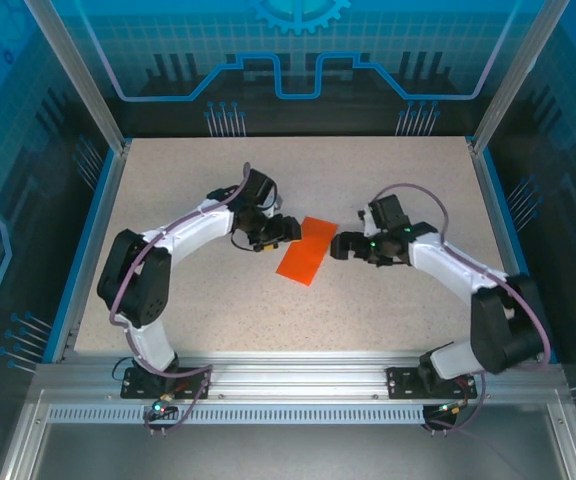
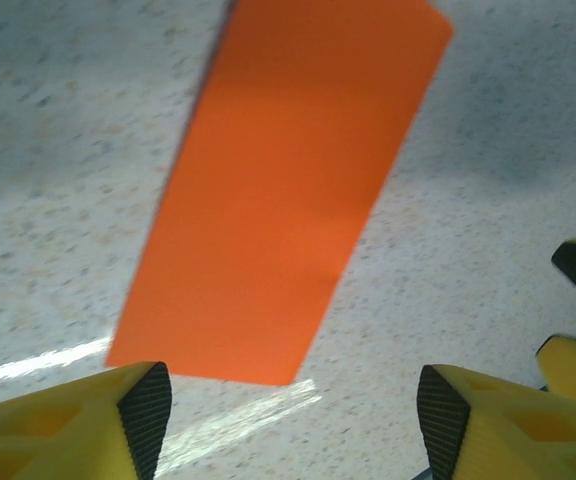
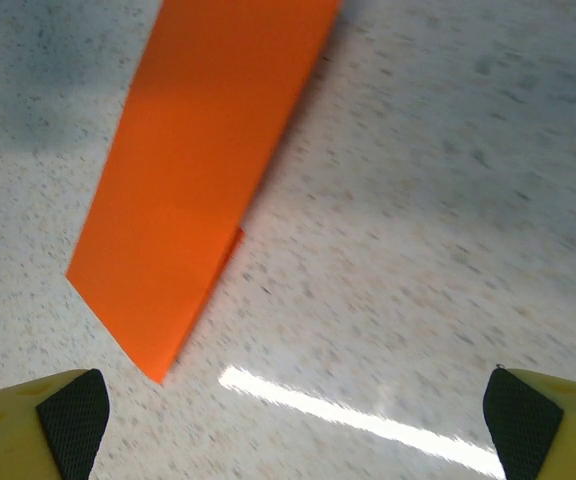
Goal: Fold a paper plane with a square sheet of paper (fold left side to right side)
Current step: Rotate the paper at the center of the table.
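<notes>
Was lit brightly and evenly from above in the top view, sharp, with only faint shadows around the sheet of paper (image 1: 306, 250) on the table (image 1: 218, 310). From the left wrist, showed white glare streaks below the sheet, a soft grey shadow at its upper right, and slight blur. From the right wrist, caught a strong glare band at its lower right, a dim patch at its upper left, smeared speckles to its right.

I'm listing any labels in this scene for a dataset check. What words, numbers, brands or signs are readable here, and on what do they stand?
No text can be read in any view.
The orange paper is plain and unmarked.
The speckled table bears no writing.
The blue back wall shows a gear shape and line patterns, but no letters or digits.
</notes>
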You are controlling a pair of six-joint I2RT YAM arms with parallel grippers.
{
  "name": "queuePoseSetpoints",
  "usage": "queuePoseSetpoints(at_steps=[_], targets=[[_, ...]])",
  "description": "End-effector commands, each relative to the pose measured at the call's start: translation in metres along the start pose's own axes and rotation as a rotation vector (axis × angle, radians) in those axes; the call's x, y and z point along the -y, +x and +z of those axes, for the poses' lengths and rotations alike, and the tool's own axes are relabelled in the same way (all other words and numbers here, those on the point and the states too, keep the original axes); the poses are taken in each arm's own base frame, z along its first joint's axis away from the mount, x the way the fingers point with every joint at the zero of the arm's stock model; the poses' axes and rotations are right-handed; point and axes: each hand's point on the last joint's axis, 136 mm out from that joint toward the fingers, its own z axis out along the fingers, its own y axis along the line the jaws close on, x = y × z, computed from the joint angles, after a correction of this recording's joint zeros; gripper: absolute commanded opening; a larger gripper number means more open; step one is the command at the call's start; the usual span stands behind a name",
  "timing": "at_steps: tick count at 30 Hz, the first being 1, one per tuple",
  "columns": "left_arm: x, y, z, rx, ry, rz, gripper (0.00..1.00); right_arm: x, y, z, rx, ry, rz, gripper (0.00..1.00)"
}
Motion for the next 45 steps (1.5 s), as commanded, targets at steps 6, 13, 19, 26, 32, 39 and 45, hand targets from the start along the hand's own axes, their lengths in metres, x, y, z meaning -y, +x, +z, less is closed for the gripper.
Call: queuePoseSetpoints(at_steps=[6,13,19,26,32,39,45], targets=[[0.0,-0.003,-0.043,0.182,0.122,0.046,0.88,-0.015,-0.042,0.046,0.024,0.088,0.093,1.0],[-0.014,0.0,-0.052,0.212,0.103,0.031,0.92,-0.021,-0.052,0.078,-0.018,0.126,0.094,1.0],[-0.018,0.0,-0.058,0.228,0.092,0.032,0.93,-0.041,-0.057,0.095,-0.04,0.08,0.049,1.0],[-0.023,0.001,-0.063,0.241,0.08,0.029,0.93,-0.07,-0.067,0.113,-0.071,-0.022,-0.019,1.0],[-0.027,0.002,-0.068,0.255,0.069,0.027,0.94,-0.096,-0.076,0.119,-0.078,-0.098,-0.086,1.0],[-0.027,0.005,-0.065,0.238,0.088,0.021,0.94,-0.07,-0.086,0.092,-0.016,0.013,-0.104,1.0],[-0.024,0.009,-0.046,0.175,0.14,-0.001,0.92,-0.071,-0.085,0.076,0.012,-0.055,-0.148,0.93]])
